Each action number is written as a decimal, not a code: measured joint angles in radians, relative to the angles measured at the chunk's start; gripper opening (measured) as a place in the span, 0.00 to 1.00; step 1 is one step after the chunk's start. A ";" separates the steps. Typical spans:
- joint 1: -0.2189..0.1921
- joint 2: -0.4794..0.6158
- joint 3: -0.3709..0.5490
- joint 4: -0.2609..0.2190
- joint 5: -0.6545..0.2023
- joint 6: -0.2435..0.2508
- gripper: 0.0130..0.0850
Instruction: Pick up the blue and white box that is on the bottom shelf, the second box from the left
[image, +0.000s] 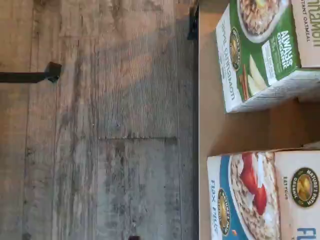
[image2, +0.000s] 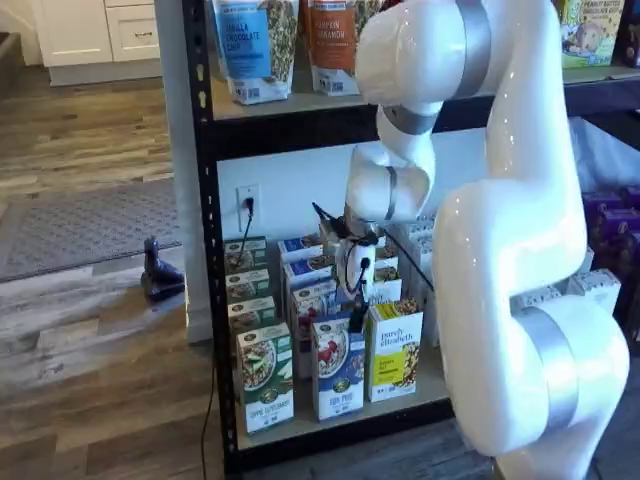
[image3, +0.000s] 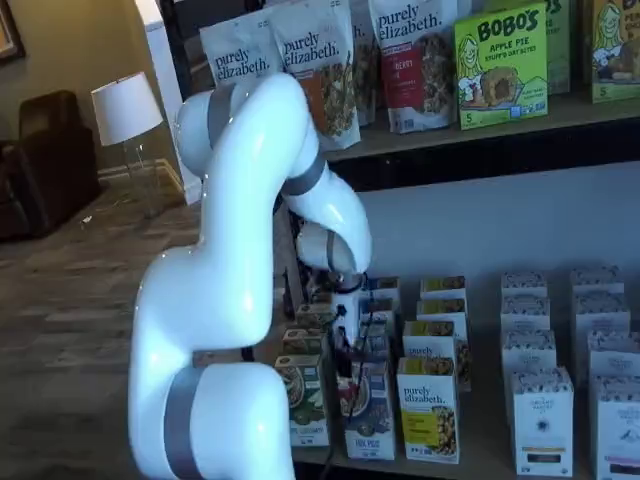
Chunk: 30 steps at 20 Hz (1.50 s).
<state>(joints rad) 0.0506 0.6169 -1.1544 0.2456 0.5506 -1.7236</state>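
On tan board bottom shelf (image2: 330, 418) | glossy rectangular blue and white box (image2: 338, 368) | jaws state unclear

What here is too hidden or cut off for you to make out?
- The gripper: its dark fingers hang before the blue and white box, side-on, so whether the jaws are open cannot be told.
- In the wrist view, that box is cut off by the picture's edge.
- In a shelf view, the green-and-white carton is partly hidden by the arm.
- Small print on the cartons is too small to read.
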 joint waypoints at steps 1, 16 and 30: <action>0.000 0.000 -0.003 -0.002 0.013 0.001 1.00; 0.007 0.007 0.046 0.082 -0.057 -0.073 1.00; 0.004 0.139 -0.126 0.139 -0.020 -0.116 1.00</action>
<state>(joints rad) 0.0550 0.7556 -1.2808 0.3842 0.5310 -1.8397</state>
